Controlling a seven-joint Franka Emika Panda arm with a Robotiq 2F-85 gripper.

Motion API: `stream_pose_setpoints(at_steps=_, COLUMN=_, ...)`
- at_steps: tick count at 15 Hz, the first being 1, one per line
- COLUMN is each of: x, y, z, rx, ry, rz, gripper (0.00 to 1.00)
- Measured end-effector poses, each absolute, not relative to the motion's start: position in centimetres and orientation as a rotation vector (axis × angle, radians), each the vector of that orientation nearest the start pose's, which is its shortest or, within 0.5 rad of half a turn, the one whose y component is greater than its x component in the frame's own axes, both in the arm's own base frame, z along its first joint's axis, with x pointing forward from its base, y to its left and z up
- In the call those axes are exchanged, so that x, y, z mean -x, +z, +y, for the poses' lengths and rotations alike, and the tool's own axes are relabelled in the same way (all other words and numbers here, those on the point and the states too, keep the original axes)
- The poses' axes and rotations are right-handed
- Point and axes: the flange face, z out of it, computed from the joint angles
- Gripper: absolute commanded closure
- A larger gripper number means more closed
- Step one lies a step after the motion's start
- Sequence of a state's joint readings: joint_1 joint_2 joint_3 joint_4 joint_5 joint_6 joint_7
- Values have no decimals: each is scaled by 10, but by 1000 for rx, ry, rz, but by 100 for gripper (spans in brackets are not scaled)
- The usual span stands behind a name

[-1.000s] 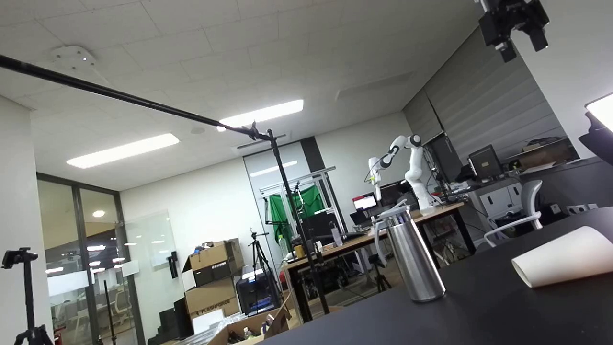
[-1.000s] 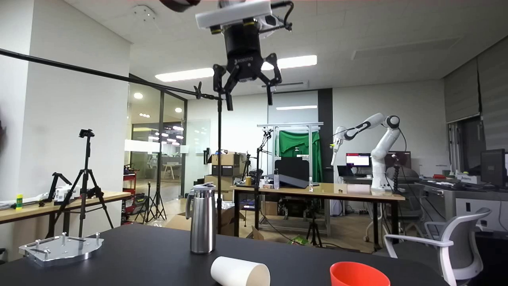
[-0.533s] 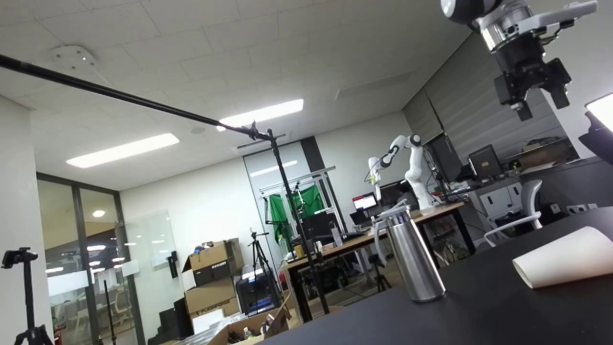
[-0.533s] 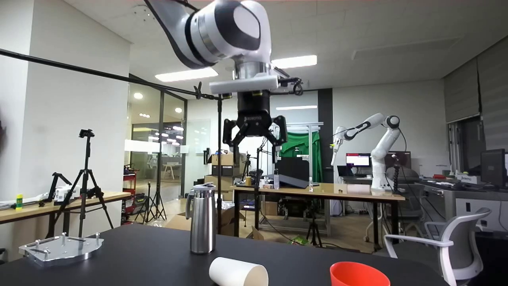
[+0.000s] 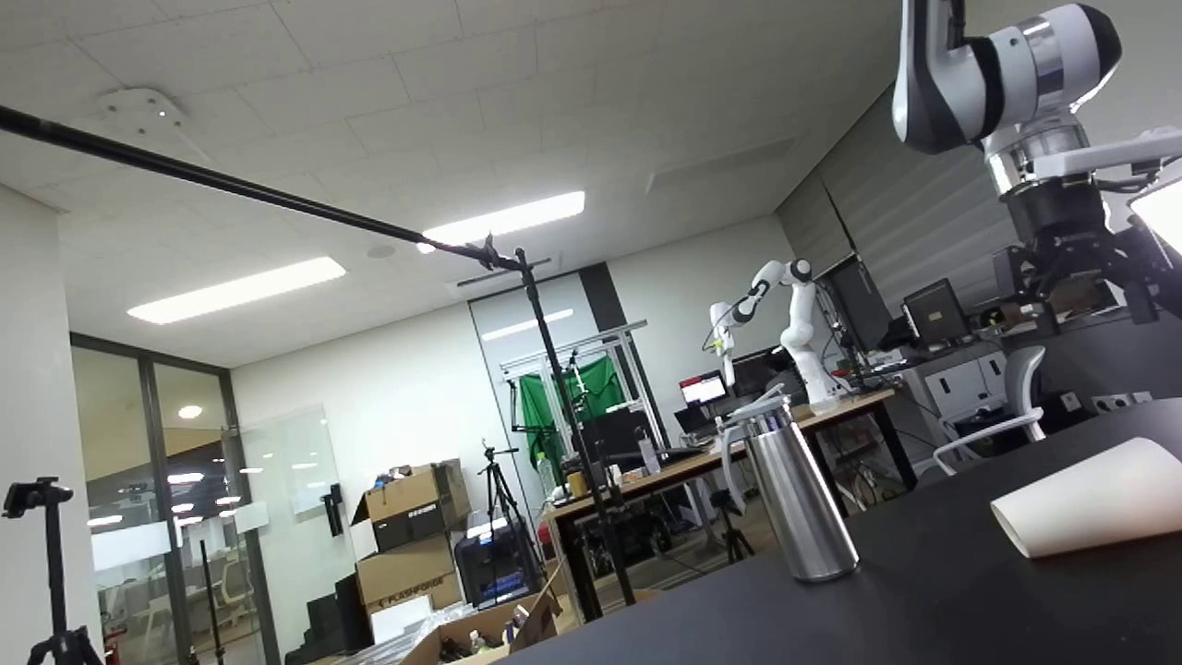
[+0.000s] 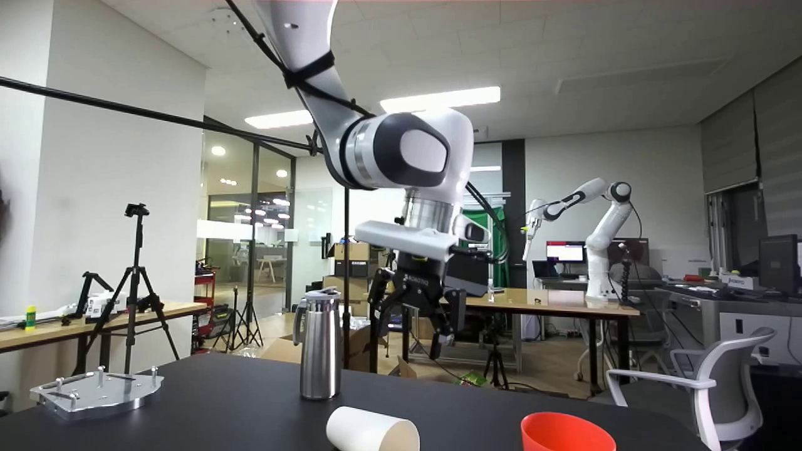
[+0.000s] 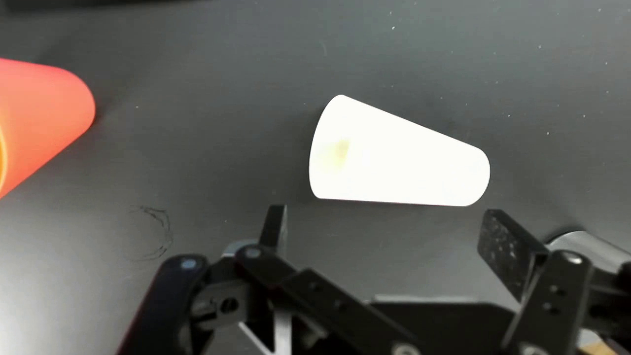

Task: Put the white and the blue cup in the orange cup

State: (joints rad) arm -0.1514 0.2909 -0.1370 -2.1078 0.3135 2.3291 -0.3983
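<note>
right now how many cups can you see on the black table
2: the white cup, lying on its side, and the orange cup, to its right in an exterior view. No blue cup shows; others may be hidden.

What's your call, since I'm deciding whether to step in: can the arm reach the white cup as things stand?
Probably yes: the gripper is open, and nothing visible lies between it and the white cup, which rests on its side; the metal jug stands apart.

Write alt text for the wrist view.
A white cup lies on its side on a dark table, wide end toward the left. Below it in the picture, the end effector stands open. An orange cup is cut off by the left edge.
</note>
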Motion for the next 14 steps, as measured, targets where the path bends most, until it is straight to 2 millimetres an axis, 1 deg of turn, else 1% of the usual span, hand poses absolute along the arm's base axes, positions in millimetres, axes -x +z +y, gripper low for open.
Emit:
stream_pose_setpoints(at_steps=2, x=-557, y=254, z=-161, rx=2917, ry=33, rz=189, gripper=0)
stream_pose_setpoints(at_steps=3, x=-560, y=248, z=-163, rx=2913, ry=42, rz=193, gripper=0)
stream_pose_setpoints(at_steps=9, x=-565, y=247, z=-162, rx=2904, ry=41, rz=192, gripper=0)
stream_pose_setpoints(at_steps=11, x=-565, y=238, z=-160, rx=2890, ry=52, rz=210, gripper=0)
stream_pose_setpoints(at_steps=14, x=-563, y=215, z=-164, rx=2868, ry=54, rz=264, gripper=0)
